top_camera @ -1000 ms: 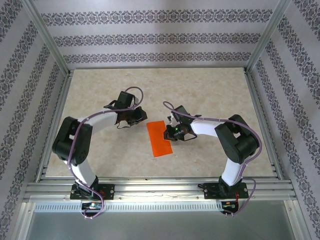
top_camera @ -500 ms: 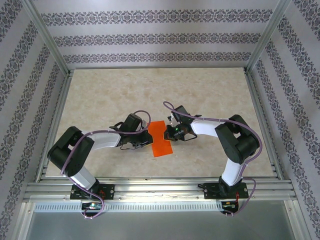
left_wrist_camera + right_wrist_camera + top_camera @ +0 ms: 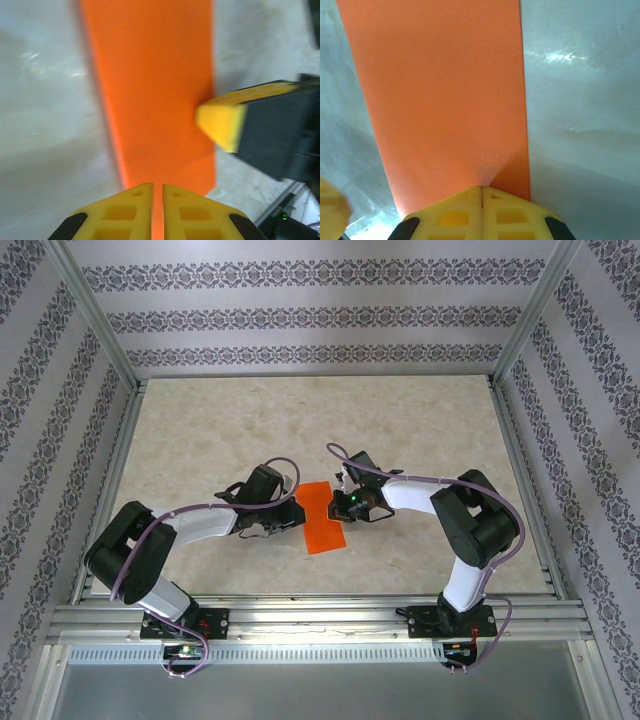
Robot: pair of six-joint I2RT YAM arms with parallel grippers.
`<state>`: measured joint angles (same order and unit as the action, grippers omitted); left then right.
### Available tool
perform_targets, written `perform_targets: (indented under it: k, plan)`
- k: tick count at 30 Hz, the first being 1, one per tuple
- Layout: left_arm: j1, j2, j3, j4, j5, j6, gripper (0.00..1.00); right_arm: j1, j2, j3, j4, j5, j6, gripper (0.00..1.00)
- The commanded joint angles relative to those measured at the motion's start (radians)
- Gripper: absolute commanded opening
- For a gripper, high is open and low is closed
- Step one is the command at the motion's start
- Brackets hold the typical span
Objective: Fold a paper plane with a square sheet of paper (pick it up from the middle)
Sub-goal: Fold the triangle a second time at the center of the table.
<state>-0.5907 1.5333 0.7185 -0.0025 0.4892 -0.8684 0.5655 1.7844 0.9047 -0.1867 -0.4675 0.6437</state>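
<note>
The square sheet of paper [image 3: 322, 515] lies flat on the table as a bright orange oblong, longer than wide. My left gripper [image 3: 288, 519] sits low at its left edge. In the left wrist view the paper [image 3: 150, 90] runs under the left gripper [image 3: 157, 192], whose yellow fingers stand shut to a thin slit with orange showing through. My right gripper [image 3: 342, 507] is at the paper's right edge; its yellow fingertip [image 3: 220, 122] rests on the sheet. In the right wrist view the right gripper [image 3: 481, 192] is shut, tips pressing on the paper [image 3: 440, 90], which puckers slightly there.
The pale marbled tabletop [image 3: 420, 430] spreads behind and to both sides of the paper. Aluminium rails [image 3: 320, 615] run along the near edge, and patterned walls [image 3: 300, 320] close in the back and sides.
My left arm has swung forward and down from behind the paper to its left edge, and is still moving. The right gripper and the paper have stayed put.
</note>
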Motion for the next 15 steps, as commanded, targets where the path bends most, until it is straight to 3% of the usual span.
perform_targets:
  k: [1,8,15]
  plan:
    - [-0.033,-0.002,0.025,0.023,0.01,-0.017,0.11,-0.002,0.02,-0.038,-0.119,0.089,-0.004,0.0]
    - [-0.081,0.119,-0.019,0.197,0.066,-0.096,0.0,-0.001,0.018,-0.034,-0.123,0.088,-0.003,0.0]
    - [-0.098,0.12,-0.135,0.204,0.006,-0.108,0.0,0.002,0.021,-0.039,-0.115,0.092,0.005,0.0]
